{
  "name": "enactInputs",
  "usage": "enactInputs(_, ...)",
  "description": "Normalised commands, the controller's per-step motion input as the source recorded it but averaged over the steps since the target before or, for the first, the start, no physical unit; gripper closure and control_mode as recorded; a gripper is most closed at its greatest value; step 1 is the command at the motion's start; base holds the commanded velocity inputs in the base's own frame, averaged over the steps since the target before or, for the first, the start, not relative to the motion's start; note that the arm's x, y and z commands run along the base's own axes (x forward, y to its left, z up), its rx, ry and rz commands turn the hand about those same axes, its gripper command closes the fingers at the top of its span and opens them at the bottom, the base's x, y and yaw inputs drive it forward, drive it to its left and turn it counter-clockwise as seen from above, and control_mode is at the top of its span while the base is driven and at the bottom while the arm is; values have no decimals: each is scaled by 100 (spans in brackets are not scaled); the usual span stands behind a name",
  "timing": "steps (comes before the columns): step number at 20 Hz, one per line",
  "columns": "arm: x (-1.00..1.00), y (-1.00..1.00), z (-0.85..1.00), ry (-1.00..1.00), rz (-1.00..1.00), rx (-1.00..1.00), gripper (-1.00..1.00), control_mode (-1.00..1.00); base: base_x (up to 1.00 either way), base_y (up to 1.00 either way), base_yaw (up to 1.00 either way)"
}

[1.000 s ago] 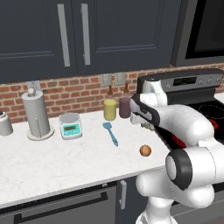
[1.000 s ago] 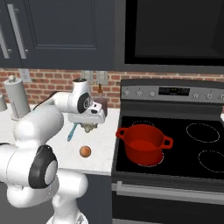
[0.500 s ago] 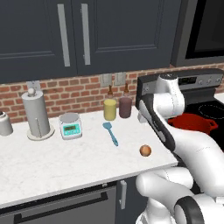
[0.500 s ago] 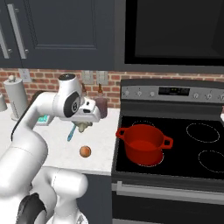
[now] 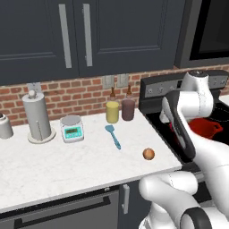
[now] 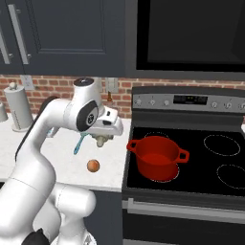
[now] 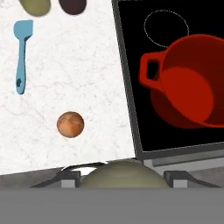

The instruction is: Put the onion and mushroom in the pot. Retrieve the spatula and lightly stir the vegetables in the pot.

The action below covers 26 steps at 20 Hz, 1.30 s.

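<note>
My gripper (image 6: 102, 139) hangs above the counter's right end, just left of the stove, shut on the pale mushroom (image 6: 101, 141). In the hand view the mushroom's cap (image 7: 120, 175) bulges between my fingertips (image 7: 70, 181). The orange-brown onion (image 5: 148, 154) (image 6: 93, 165) (image 7: 70, 124) lies on the counter below the hand, near the front edge. The red pot (image 6: 158, 155) (image 7: 188, 87) (image 5: 203, 127) stands on the stove's front left burner, with nothing in it. The light-blue spatula (image 5: 113, 136) (image 6: 80, 143) (image 7: 21, 54) lies flat on the counter behind the onion.
A yellow jar (image 5: 112, 112) and a dark jar (image 5: 128, 109) stand at the brick wall. Further left are a small scale (image 5: 72, 129), a paper towel holder (image 5: 38, 118) and a canister (image 5: 4, 127). The black stove top (image 6: 210, 162) spreads to the right.
The arm has refolded, its elbow swinging over to the other side. The hand with the mushroom has shifted a little higher and toward the stove. Onion, spatula and pot stay put.
</note>
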Motion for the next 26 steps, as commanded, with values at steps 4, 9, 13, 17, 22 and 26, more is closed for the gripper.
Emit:
enactInputs(4, 0, -87, 1, 11, -10, 0, 100, -100, 0, 0, 0)
enactInputs(9, 9, -100, -7, 12, -10, 0, 100, -100, 0, 0, 0)
enactInputs(13, 18, -79, -20, 5, -8, -1, 100, -100, 0, 0, 0)
enactInputs(17, 36, -12, -35, 0, -3, -2, 100, -100, 0, 0, 0)
enactInputs(22, 30, 0, -46, 1, 0, -2, 100, -100, 0, 0, 0)
enactInputs(26, 34, -5, -47, 5, 0, 0, 100, -100, 0, 0, 0)
